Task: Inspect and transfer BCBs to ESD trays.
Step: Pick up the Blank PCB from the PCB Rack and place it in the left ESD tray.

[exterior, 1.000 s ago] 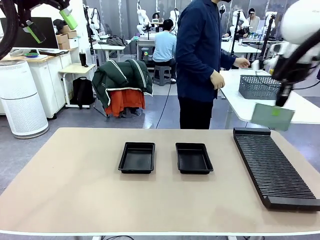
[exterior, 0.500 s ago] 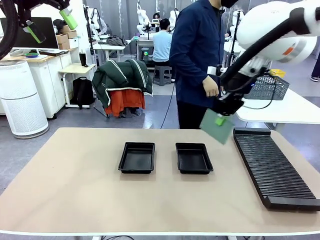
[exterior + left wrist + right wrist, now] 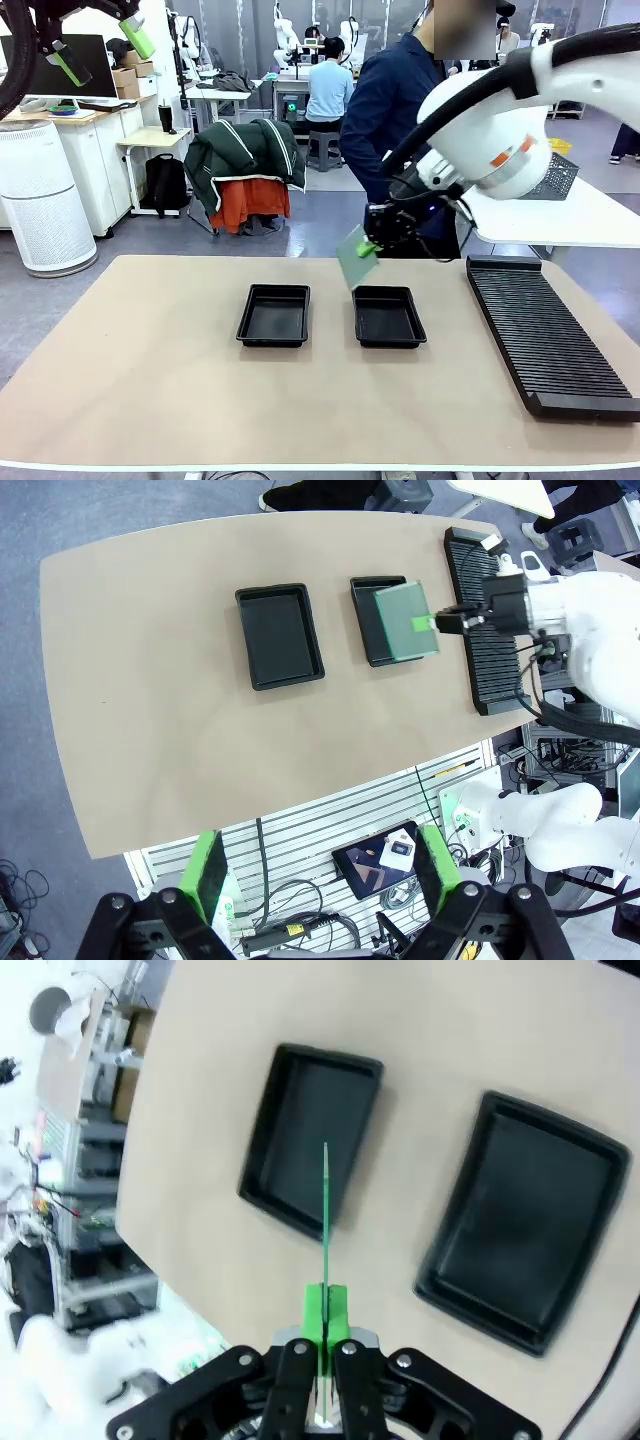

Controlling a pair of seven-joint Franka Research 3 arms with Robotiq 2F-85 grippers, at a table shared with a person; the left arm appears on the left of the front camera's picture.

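A thin green BCB (image 3: 355, 262) hangs tilted over the far edge of the right ESD tray (image 3: 388, 320), with my right gripper (image 3: 369, 248) shut on its upper edge. The left ESD tray (image 3: 274, 316) lies beside it with nothing in it. In the right wrist view the BCB (image 3: 325, 1200) shows edge-on between the pads of the right gripper (image 3: 325, 1312), above one tray (image 3: 310, 1140) with the other tray (image 3: 525, 1220) alongside. From the left wrist view the BCB (image 3: 404, 622) overlaps the right tray (image 3: 362, 620). My left gripper (image 3: 100, 48) is high at the far left, open (image 3: 323, 870).
A long black slotted rack (image 3: 545, 335) lies along the table's right side. A person in a dark blue jacket (image 3: 395, 110) stands at the far edge behind the right arm. The near half of the tan table (image 3: 200, 410) is bare except for the rack.
My right arm has swung left from above the rack's far end to over the right tray, carrying the BCB. The person has shifted behind it. The left arm has not moved.
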